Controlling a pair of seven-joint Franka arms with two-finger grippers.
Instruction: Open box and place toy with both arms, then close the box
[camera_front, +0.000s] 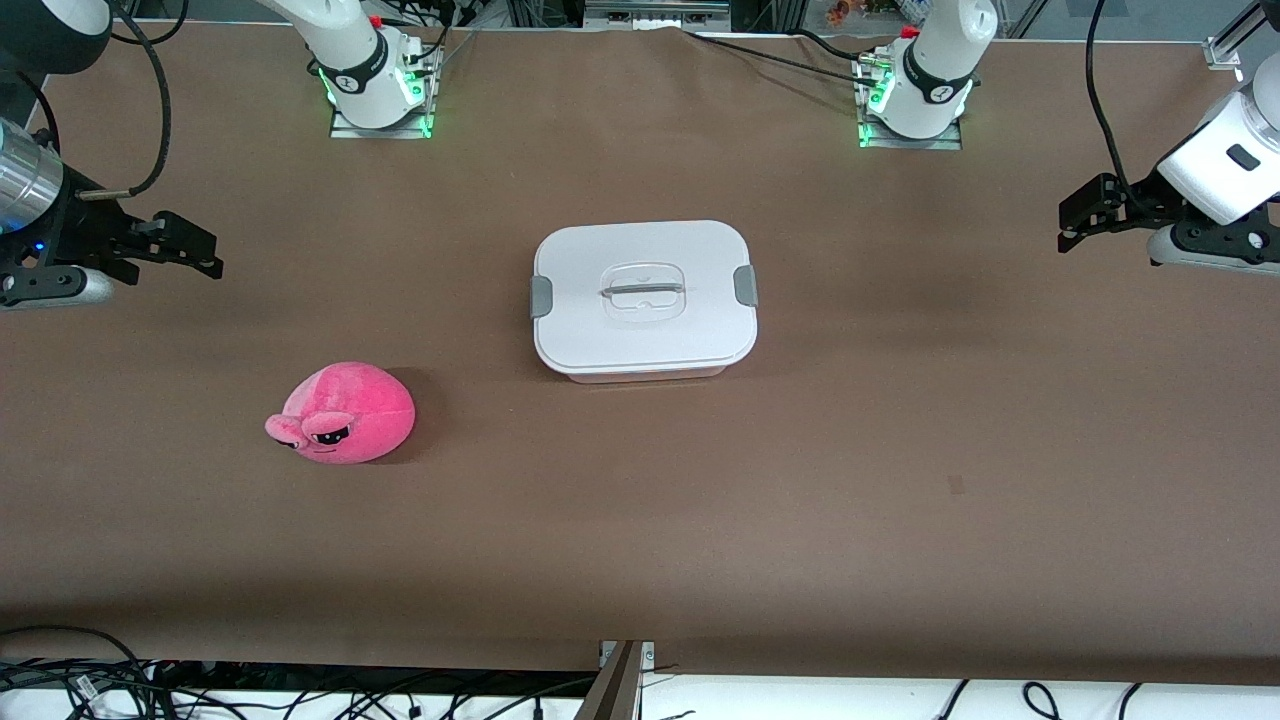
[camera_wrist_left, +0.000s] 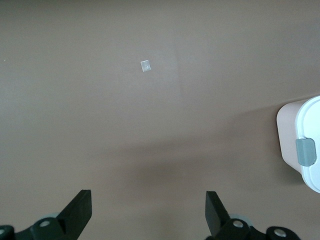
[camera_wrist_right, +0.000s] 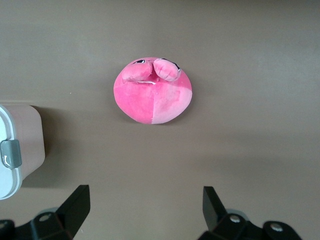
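The box (camera_front: 645, 297) sits shut at mid-table, its white lid on with grey side clips and a clear centre handle. One clipped end shows in the left wrist view (camera_wrist_left: 302, 145) and in the right wrist view (camera_wrist_right: 17, 150). The pink plush toy (camera_front: 343, 412) lies on the table nearer the front camera than the box, toward the right arm's end; it also shows in the right wrist view (camera_wrist_right: 153, 90). My right gripper (camera_front: 190, 250) hangs open and empty over bare table at the right arm's end. My left gripper (camera_front: 1085, 215) hangs open and empty over bare table at the left arm's end.
A small pale tape square (camera_wrist_left: 145, 65) lies on the brown table cover (camera_front: 800, 480); it shows as a dark mark in the front view (camera_front: 956, 485). Cables (camera_front: 100, 680) run along the table edge nearest the front camera.
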